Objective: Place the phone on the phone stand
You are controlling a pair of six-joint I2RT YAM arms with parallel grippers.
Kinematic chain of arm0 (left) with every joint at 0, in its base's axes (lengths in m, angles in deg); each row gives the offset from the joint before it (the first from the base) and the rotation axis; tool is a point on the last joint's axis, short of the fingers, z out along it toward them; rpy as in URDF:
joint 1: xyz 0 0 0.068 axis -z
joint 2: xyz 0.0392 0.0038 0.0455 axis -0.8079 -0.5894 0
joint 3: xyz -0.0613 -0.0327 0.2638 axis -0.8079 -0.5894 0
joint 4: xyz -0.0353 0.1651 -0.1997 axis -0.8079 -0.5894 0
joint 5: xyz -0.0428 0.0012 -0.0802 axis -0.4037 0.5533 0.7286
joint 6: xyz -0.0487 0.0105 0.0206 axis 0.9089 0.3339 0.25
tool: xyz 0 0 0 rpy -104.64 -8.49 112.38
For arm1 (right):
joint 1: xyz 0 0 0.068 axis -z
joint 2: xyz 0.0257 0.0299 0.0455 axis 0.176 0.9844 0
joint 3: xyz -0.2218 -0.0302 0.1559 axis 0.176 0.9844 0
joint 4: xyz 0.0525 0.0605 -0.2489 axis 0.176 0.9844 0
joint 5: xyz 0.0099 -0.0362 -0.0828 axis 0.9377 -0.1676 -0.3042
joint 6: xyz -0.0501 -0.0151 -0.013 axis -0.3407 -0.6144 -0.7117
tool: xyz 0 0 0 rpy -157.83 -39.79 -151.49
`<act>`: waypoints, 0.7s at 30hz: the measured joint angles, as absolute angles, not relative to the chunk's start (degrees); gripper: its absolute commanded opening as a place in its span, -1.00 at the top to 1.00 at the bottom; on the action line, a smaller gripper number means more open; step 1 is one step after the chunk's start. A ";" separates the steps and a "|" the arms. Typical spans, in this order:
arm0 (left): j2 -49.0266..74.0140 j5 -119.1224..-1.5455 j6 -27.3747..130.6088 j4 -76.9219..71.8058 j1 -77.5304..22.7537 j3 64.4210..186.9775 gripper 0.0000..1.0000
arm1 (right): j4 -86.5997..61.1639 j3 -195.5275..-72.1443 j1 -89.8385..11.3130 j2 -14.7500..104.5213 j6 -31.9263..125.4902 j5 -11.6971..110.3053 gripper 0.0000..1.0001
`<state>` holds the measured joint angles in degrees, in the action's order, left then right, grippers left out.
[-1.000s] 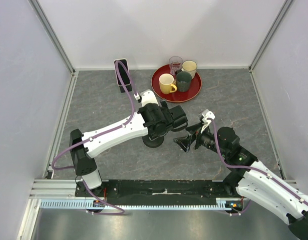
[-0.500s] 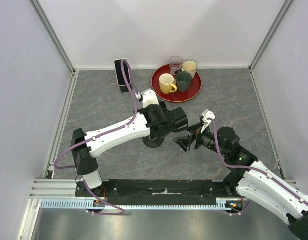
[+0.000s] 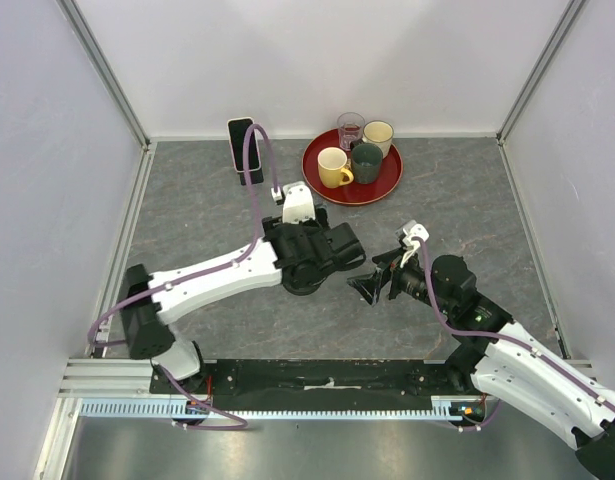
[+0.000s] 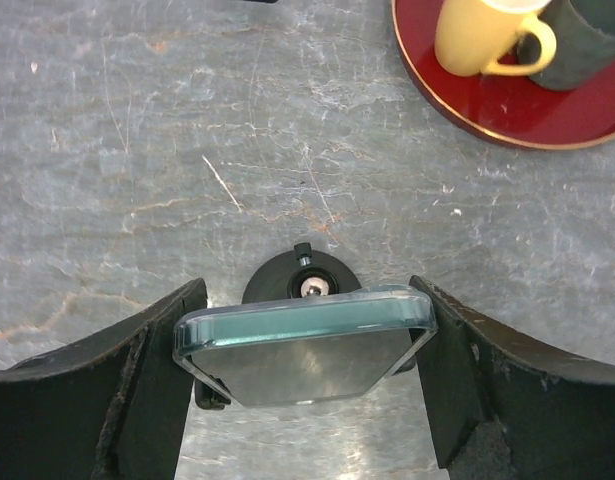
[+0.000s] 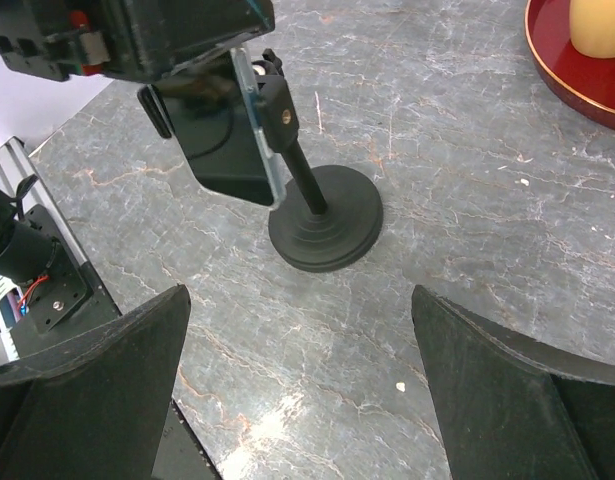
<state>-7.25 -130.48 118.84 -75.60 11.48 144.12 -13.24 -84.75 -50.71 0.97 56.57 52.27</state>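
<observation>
A phone in a clear case stands on edge between the fingers of my left gripper, which is shut on its two sides. In the right wrist view the phone hangs upright with its back against the head of the black phone stand. The stand's round base shows just beyond the phone. From above, my left gripper covers the stand's head, and only the base shows. My right gripper stays open to the stand's right, well above the table, holding nothing.
A red tray with a yellow mug, a dark green mug and other cups sits at the back. A second dark phone stands upright at the back left. Walls enclose the grey table on three sides.
My left gripper's jaws have narrowed onto the phone's sides, and the left arm has shifted slightly left and nearer. The right arm has not moved.
</observation>
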 measured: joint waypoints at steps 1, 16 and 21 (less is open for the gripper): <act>-5.40 -130.48 114.32 -71.75 11.43 141.71 0.95 | -13.26 -84.57 -50.69 0.97 56.57 52.12 -0.96; 10.38 -111.62 58.08 -22.27 -9.18 120.03 0.95 | -13.67 -82.95 -50.28 3.55 56.70 50.70 -0.96; 4.15 -108.17 53.53 -16.98 -15.17 124.66 0.95 | -14.05 -82.91 -50.06 4.91 56.72 50.61 -0.96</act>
<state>4.15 -108.17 53.53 -16.98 -15.17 124.66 -14.05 -82.91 -50.06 4.91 56.72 50.61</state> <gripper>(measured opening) 0.830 0.982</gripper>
